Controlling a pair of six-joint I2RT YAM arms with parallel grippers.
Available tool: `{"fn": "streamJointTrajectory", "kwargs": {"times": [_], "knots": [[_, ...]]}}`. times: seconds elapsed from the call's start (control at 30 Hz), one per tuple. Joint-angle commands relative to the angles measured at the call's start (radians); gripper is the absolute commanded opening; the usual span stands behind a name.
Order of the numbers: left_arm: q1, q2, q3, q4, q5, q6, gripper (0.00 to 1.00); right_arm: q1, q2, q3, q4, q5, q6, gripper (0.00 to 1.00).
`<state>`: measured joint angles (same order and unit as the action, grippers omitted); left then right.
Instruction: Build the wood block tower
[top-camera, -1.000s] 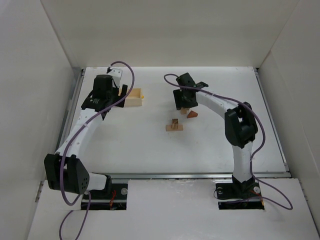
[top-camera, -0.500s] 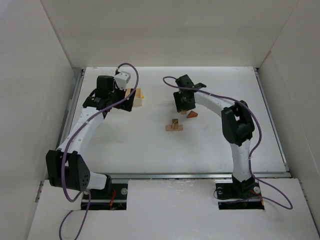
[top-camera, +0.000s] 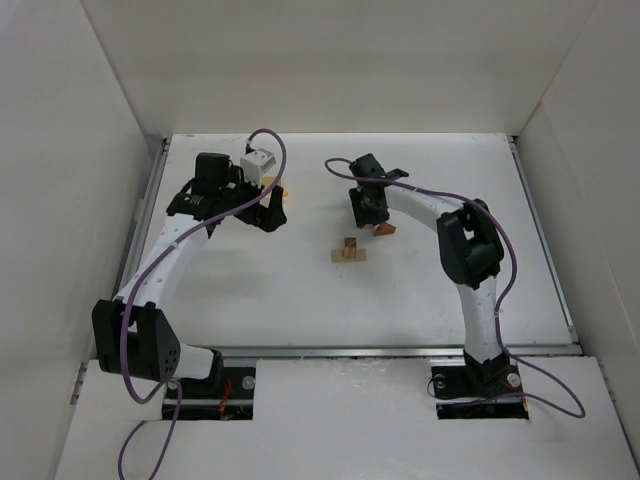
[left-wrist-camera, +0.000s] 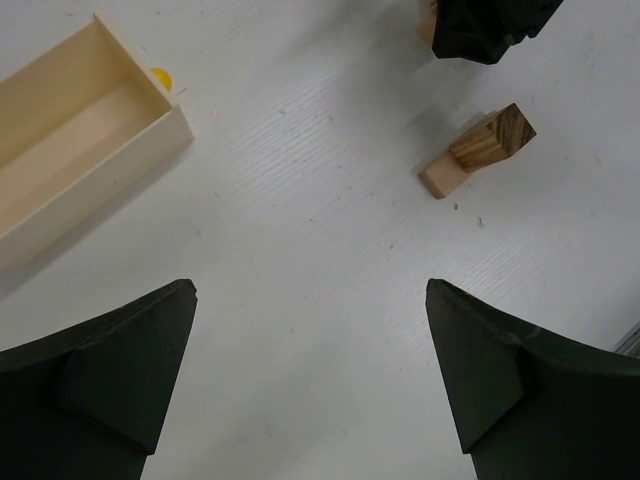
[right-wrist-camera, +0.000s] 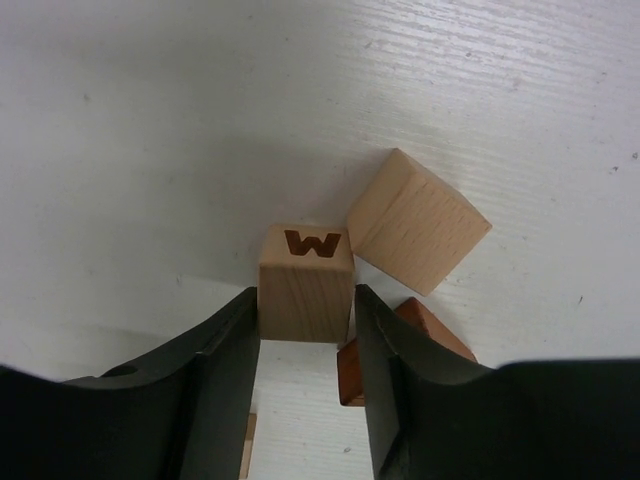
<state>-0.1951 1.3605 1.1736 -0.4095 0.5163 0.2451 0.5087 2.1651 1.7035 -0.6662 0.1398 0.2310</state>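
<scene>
Pale tan blocks with a darker piece on top form the little tower (top-camera: 349, 250), standing near the middle of the table (top-camera: 450, 290), apart from both arms. Toward the far edge, the right claw (right-wrist-camera: 305, 300) pinches a cube marked W (right-wrist-camera: 305, 275), with a plain cube (right-wrist-camera: 420, 220) and a reddish piece (right-wrist-camera: 430, 335) just beside it. The left claw (left-wrist-camera: 310, 290) gapes wide near the open wooden box (left-wrist-camera: 70, 150).

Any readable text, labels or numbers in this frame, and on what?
"W": dark letter on the pale wooden cube between the right gripper's fingers.
Nothing else readable: the plain cube beside it, the wooden box and the block tower show no text.
</scene>
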Motion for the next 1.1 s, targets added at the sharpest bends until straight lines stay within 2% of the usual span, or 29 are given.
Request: {"fn": "streamJointTrajectory", "kwargs": {"times": [0.0, 0.1, 0.17, 0.43, 0.8, 1.07], "knots": [[0.0, -0.004, 0.0, 0.003, 0.03, 0.013, 0.99, -0.001, -0.004, 0.035, 0.017, 0.044, -0.001, 0.47], [0.0, -0.004, 0.0, 0.003, 0.03, 0.022, 0.99, -0.001, -0.004, 0.035, 0.017, 0.035, -0.001, 0.34], [0.0, -0.004, 0.0, 0.003, 0.03, 0.022, 0.99, -0.001, -0.016, 0.035, 0.017, 0.035, -0.001, 0.31], [0.0, -0.004, 0.0, 0.003, 0.03, 0.022, 0.99, 0.017, -0.14, 0.035, -0.001, 0.092, 0.051, 0.05], [0.0, -0.014, -0.009, 0.021, 0.011, 0.013, 0.99, 0.048, -0.418, -0.329, 0.03, 0.09, 0.203, 0.04], [-0.009, -0.023, -0.019, 0.031, -0.007, 0.003, 0.99, 0.137, -0.562, -0.337, -0.022, 0.179, 0.283, 0.01]]}}
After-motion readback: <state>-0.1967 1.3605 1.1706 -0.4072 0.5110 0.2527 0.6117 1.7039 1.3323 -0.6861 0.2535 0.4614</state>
